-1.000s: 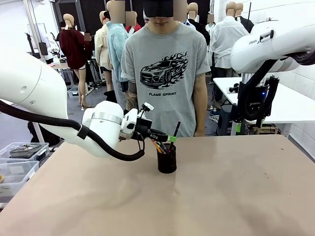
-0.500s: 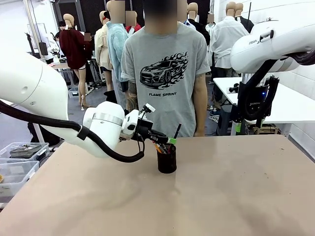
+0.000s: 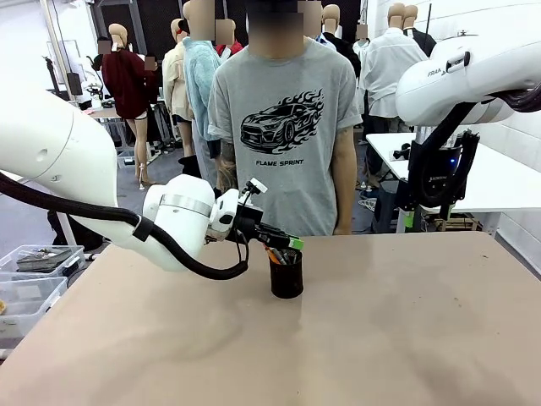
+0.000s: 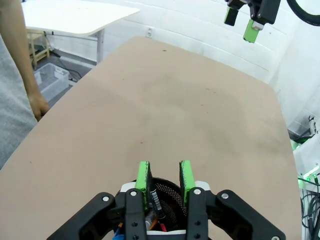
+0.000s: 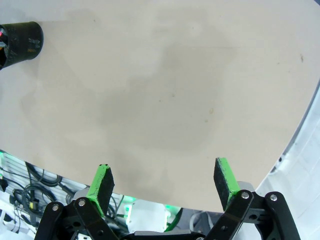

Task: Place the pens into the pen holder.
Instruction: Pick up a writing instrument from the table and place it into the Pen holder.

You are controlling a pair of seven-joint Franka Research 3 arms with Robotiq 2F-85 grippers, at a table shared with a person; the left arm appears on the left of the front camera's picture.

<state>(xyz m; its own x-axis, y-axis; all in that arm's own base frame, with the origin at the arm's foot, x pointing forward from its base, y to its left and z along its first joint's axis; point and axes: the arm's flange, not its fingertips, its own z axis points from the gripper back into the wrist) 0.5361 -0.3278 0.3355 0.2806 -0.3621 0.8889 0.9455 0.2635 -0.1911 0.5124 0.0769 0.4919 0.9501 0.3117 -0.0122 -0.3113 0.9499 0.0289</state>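
While your left gripper (image 3: pixel 292 244) hangs just over the pen holder (image 3: pixel 286 274), its green pads (image 4: pixel 144 176) stand a small way apart, and nothing is clamped between them. From the left wrist camera the holder's round rim (image 4: pixel 172 184) sits directly below and between the fingertips. A black pen (image 4: pixel 155 201) with a pale printed band leans inside the cup, its top just under the gap and close to the left pad, apart from both. Lower in the cup, a pink-red end (image 4: pixel 163 227) and an orange-yellow pen (image 4: pixel 120 229) show past the knuckles.

From the front, orange tips (image 3: pixel 271 253) poke over the rim just below the fingertips. You can see from here the silver-grey pen beside them.

The table (image 3: pixel 406 338) beyond the fingertips is bare tan board. A person in a grey printed T-shirt (image 3: pixel 283 127) stands at the far edge, directly behind the left gripper; in the wrist view a hand (image 4: pixel 37 106) hangs at the table edge, well off to the left of the pads.

Your right gripper (image 5: pixel 162 181) is held high and spread wide with nothing between its pads. The pen holder (image 5: pixel 19 41) lies well apart from it, toward the upper left corner of its wrist view. That same gripper (image 4: pixel 250 20) shows far ahead of the left pincer.
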